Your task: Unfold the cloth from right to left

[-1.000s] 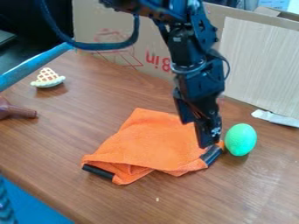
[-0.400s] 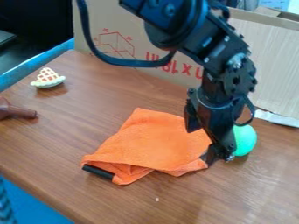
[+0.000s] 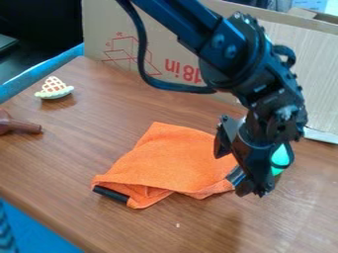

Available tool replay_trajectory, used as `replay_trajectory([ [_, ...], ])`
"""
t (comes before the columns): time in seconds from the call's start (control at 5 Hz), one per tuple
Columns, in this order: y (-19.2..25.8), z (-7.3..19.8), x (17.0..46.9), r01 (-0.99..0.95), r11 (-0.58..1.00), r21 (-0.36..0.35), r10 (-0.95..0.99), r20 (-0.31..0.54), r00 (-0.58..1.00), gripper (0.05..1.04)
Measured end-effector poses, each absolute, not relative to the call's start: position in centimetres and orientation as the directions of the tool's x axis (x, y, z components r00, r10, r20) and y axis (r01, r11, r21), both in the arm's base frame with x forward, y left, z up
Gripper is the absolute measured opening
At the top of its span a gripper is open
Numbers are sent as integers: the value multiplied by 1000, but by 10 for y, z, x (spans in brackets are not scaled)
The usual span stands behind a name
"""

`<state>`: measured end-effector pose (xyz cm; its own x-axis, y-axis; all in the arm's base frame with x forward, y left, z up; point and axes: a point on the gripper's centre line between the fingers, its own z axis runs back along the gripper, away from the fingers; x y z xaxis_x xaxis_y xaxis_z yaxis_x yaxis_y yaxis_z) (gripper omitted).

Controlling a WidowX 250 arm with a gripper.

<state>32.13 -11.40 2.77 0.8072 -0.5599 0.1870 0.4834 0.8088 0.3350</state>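
Fingers (image 3: 223, 143) apart, right by the right corner of the cloth (image 3: 175, 160), with the egg (image 3: 282, 156) just behind.

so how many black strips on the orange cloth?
2: one black strip at the near-left corner of the cloth, another strip at its right corner. Folds may hide more.

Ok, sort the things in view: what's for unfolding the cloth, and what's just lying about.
For the job:
- cloth, orange, partly folded
- gripper, at the cloth's right corner

Just lying about:
- green egg, behind the gripper
- toy pie
- brown thing, left edge
- box, at the back
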Motion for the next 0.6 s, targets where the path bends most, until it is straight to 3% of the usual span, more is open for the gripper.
replay_trajectory([
  [0.6, -119, 11, 331, 455, 807, 375, -545, 181, 818, 999],
])
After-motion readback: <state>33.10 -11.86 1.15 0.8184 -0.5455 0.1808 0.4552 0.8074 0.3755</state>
